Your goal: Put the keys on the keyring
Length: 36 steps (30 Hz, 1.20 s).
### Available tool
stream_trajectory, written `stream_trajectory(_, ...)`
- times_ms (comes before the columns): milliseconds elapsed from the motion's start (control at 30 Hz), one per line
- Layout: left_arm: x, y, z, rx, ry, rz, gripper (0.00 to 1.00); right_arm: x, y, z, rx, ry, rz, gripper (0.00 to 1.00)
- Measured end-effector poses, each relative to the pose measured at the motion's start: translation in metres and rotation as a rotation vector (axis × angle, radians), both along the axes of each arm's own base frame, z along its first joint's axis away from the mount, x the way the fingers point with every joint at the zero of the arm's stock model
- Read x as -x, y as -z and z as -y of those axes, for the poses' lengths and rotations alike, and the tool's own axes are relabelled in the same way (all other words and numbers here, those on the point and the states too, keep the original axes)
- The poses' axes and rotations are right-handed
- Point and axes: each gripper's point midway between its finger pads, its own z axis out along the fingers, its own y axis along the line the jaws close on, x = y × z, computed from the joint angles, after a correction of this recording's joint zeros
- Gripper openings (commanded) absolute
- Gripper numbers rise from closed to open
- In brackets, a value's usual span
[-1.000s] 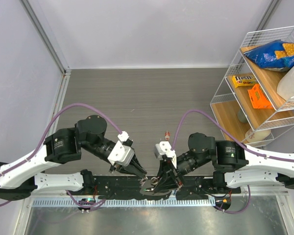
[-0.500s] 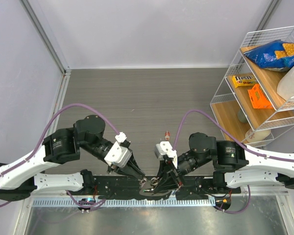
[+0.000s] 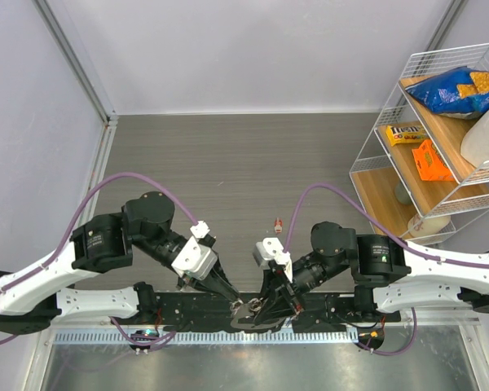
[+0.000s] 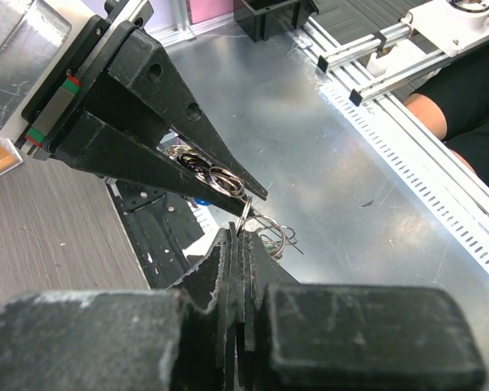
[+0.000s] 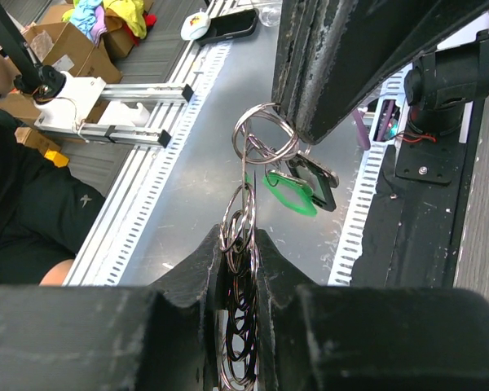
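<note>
- Currently the keyring (image 5: 265,134), a bunch of linked thin wire rings, hangs in the air over the middle of the counter's (image 3: 228,163) near edge, between the two arms.
- Left pincer (image 4: 238,240) is closed, nipping one wire loop at its very tip.
- Right pincer (image 5: 240,244) is clamped on a stack of the rings, jaws slightly apart around them.
- Green key (image 5: 292,191) and dark key (image 5: 318,175) dangle from the bunch, free to swing.
- Red key (image 3: 277,221), or what looks like one, lies alone on the counter, near the right arm, not on the ring.
- Handling, my guess: light, stiff, springy wire; slick metal, likely to twist or slip in flat pads. Take a ring across its flat side, close to the split, so the coil can be pried.
- Keys are tiny; pinch by the plastic head and leave the hole clear.
- Rack (image 3: 375,175) at the counter's right edge holds a blue bag (image 3: 456,90), yellow box (image 3: 406,134), orange packet (image 3: 432,160) and white roll (image 3: 485,134).
- No keys visible in the rack.
</note>
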Motion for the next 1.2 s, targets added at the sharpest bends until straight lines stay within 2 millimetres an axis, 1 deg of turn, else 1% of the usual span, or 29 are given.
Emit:
stream_trajectory(267, 0.002, 0.0, 0.0, 0.001, 0.008, -0.001, 0.0, 0.0, 0.0, -0.001, 0.003, -0.001, 0.0, 0.07)
stream_trajectory(433, 0.0, 0.0, 0.001, 0.001, -0.013, 0.011, 0.0, -0.001, 0.001, -0.001, 0.009, 0.008, 0.002, 0.15)
stream_trajectory(500, -0.001, 0.0, 0.001, 0.004, -0.032, 0.02, 0.0, -0.003, 0.002, -0.001, 0.012, 0.02, 0.005, 0.16)
stream_trajectory(633, -0.007, -0.001, 0.002, 0.016, -0.085, 0.033, 0.0, -0.008, 0.001, -0.001, 0.007, 0.054, 0.015, 0.2)
stream_trajectory(833, -0.02, 0.0, 0.005, 0.034, -0.176, 0.045, 0.0, -0.018, -0.001, 0.0, -0.006, 0.11, 0.038, 0.21)
stream_trajectory(1100, -0.027, 0.001, 0.003, 0.053, -0.229, 0.049, 0.0, -0.025, 0.002, -0.002, -0.003, 0.144, 0.055, 0.21)
stream_trajectory(1200, -0.026, 0.0, 0.0, 0.065, -0.231, 0.049, 0.0, -0.026, 0.002, -0.002, -0.002, 0.146, 0.055, 0.15)
